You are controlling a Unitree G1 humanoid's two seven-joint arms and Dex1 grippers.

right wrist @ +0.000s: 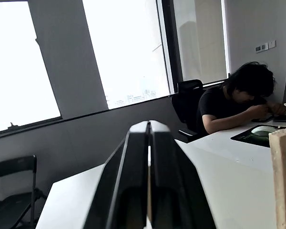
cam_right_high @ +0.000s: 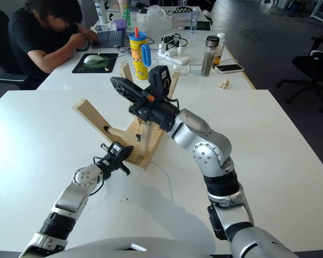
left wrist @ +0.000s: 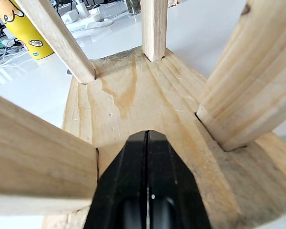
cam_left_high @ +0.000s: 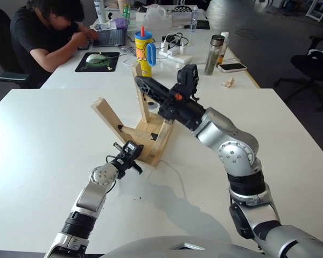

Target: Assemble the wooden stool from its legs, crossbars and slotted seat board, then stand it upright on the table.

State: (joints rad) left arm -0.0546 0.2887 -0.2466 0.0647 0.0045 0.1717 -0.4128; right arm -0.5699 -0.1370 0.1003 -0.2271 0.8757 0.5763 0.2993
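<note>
On the far half of the white tabletop (cam_left_high: 290, 134), about midway between its left and right edges:

- One wooden stool (cam_left_high: 145, 137) stands upside down, not upright. Its single seat board (left wrist: 133, 100) is low against the tabletop and its legs point upward and splay apart.
- Four legs (cam_left_high: 104, 112) can be counted in the left wrist view, each set into the underside of the board. Whether the board lies flat or is tipped cannot be told for sure, but at least one crossbar can be made out.
- One right gripper (cam_left_high: 139, 81) is held high over the stool, just beside the upper end of the far leg. Its two fingers are pressed together with nothing between them. In its own wrist view, one wooden leg end shows close by.
- One left gripper (cam_left_high: 132, 147) sits low at the edge of the seat board that faces the near edge of the tabletop. Its two fingers are also pressed together and pinch nothing. Its tip points at the bare underside of the board, among the four legs.

On a second table (cam_left_high: 70, 78) beyond the far edge:

- One yellow cup (cam_left_high: 145, 51) with a red straw stands behind the stool.
- One metal flask (cam_left_high: 214, 55) stands further right.
- One phone (cam_left_high: 232, 67) lies just beside the flask.
</note>
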